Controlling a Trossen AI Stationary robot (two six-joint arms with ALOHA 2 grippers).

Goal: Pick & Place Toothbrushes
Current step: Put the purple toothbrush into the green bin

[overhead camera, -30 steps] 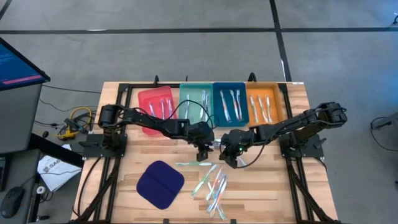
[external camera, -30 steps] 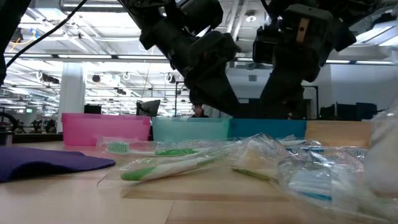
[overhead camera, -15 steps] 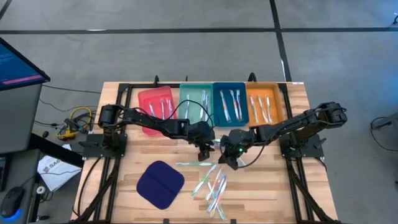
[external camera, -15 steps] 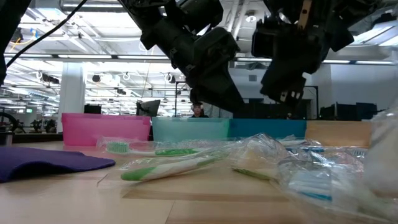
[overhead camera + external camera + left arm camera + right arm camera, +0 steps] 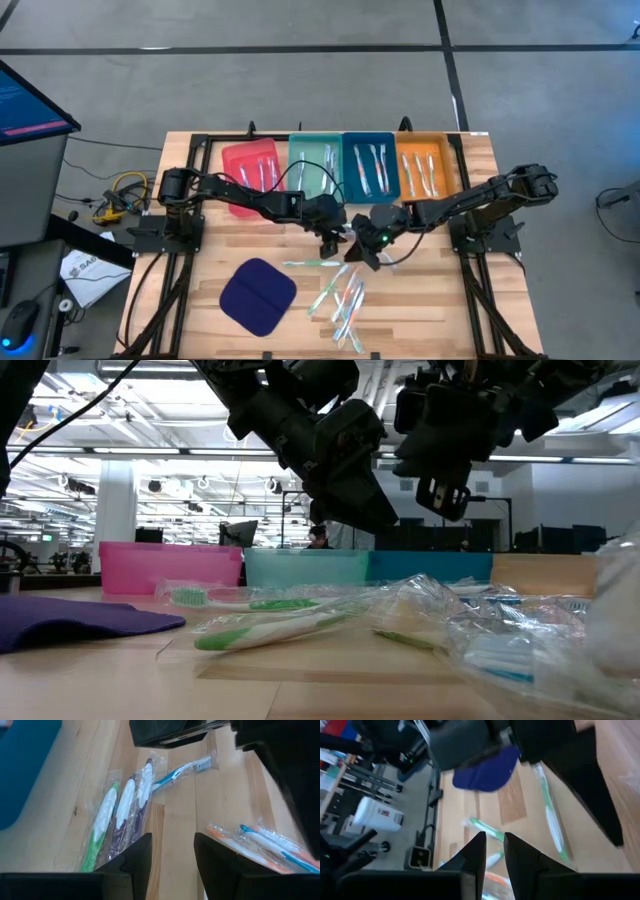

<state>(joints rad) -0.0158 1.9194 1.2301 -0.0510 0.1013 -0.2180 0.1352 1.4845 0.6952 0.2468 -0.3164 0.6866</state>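
You've got both arms over the table's middle, above the loose pile of toothbrushes (image 5: 340, 290), wrapped in clear film and lying near the front edge, right of the blue cloth pad (image 5: 258, 296). More brushes already sit in the red tray (image 5: 250, 165), teal tray (image 5: 315, 165), blue tray (image 5: 370, 165) and orange tray (image 5: 425, 168) at the back, so the job looks partly done w/ a batch still to go.

Left gripper (image 5: 327, 240): the left wrist view shows its fingers (image 5: 135, 857) parted w/ a clear gap & nothing between them, hovering above the green and purple brushes (image 5: 117, 827).

Right gripper (image 5: 362, 250): fingers (image 5: 475, 852) stand close together w/ only a thin slit; no brush seen in them. It hangs tilted just beside the left one, nearly touching in the top view.

Step in hand, as I read it: between picks, lining up for the next grab.

Next move: separate the two grippers first, they're crowded. Then drop one onto a single brush lying apart from the rest, e.g. the green one at the pile's back edge (image 5: 312, 263). Film is slippery & the packs overlap, so aim at a handle, not the crinkled wrap. Then carry it to a tray, presumably the colour-matched one.
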